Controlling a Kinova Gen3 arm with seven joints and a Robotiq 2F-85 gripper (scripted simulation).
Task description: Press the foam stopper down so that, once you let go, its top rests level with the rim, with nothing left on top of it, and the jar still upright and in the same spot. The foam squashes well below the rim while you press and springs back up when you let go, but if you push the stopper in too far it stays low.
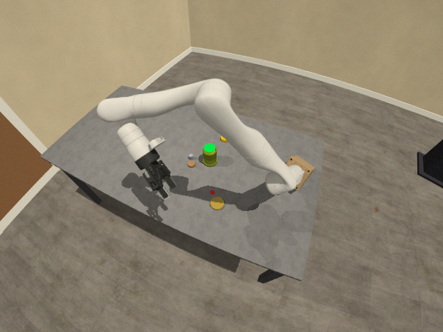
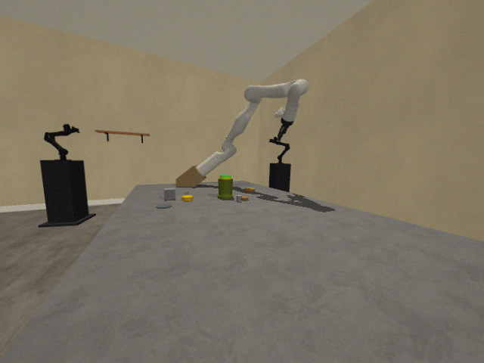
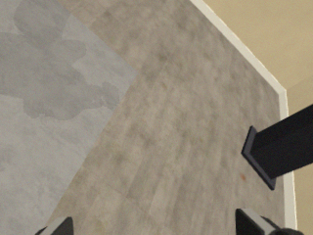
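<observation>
An olive green jar (image 1: 210, 159) (image 2: 225, 190) stands upright near the middle of the grey table (image 1: 89, 142) (image 2: 273, 273). A bright green foam stopper (image 1: 209, 147) (image 2: 224, 177) sits in its mouth and sticks up a little above the rim, with nothing on top of it. My gripper (image 1: 166, 189) (image 2: 275, 138) (image 3: 156, 230) is open and empty. It hangs high above the table, well off to one side of the jar. The wrist view shows the two fingertips, a table corner (image 3: 29, 122) and floor; the jar is out of that view.
A small grey cylinder (image 1: 190, 155) (image 2: 238, 198) and an orange disc (image 1: 191, 164) (image 2: 244, 198) lie close beside the jar. A yellow disc (image 1: 217, 203) (image 2: 249, 190) and a red dot (image 1: 212, 191) lie further off. Another yellow disc (image 1: 223, 138) (image 2: 187, 197), a grey cube (image 2: 169, 193) and a grey disc (image 2: 163, 206) lie beyond.
</observation>
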